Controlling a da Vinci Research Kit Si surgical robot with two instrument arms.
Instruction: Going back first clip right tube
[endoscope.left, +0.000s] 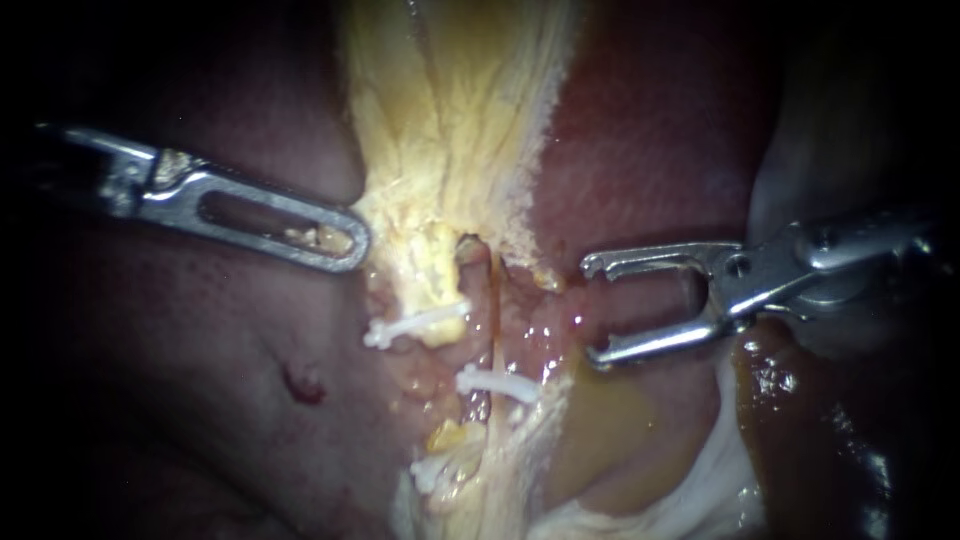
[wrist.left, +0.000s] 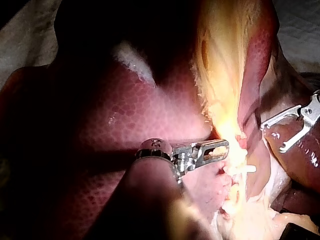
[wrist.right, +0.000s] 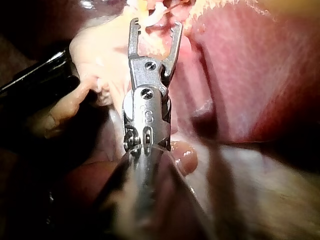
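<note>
Endoscope view: the white clip (endoscope.left: 497, 385) sits on the right tube (endoscope.left: 494, 305), so placing looks done and the step in hand is the retreat. The right instrument (endoscope.left: 592, 310) stands near it, jaws parted and empty. Next it should back out along its own shaft, clear of tissue. The clip's long axis lies across the upright tube, its ends pointing left and right. The left instrument (endoscope.left: 350, 245) — jaws clenched — pinches the yellow fatty tissue (endoscope.left: 450, 130).
</note>
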